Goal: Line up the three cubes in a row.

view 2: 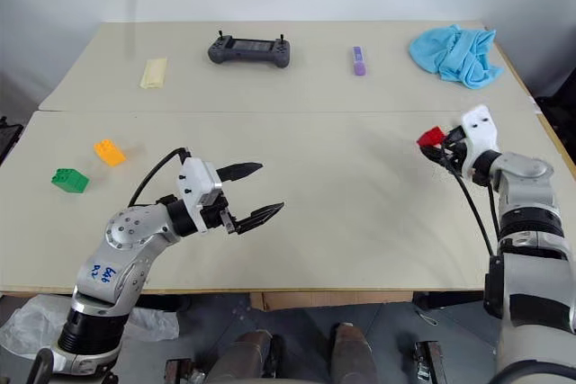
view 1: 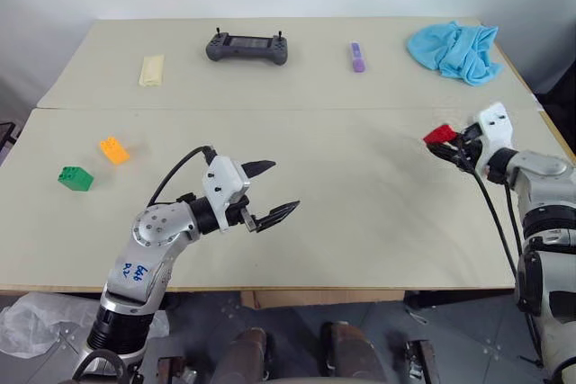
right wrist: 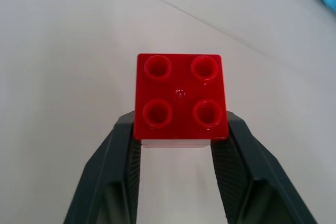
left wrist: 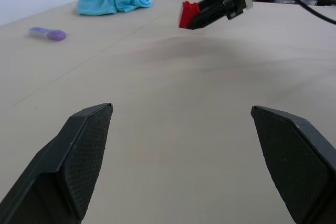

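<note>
Far left on the bench [view 1: 360,222], the green cube [view 1: 76,178] and the orange cube [view 1: 113,149] sit close together, well apart from my left gripper [view 1: 266,192], whose fingers are spread wide with nothing between them. Over on the right, my right gripper [view 1: 447,141] has its fingers clamped on the red cube [right wrist: 180,96], studs facing the wrist camera, lifted above the bench.

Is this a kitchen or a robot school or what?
Probably a robot practice room, not a kitchen. Two plain tables stand against a bare wall, with toy bricks like the red cube held in the right hand, and a game-style controller left at the back.
</note>
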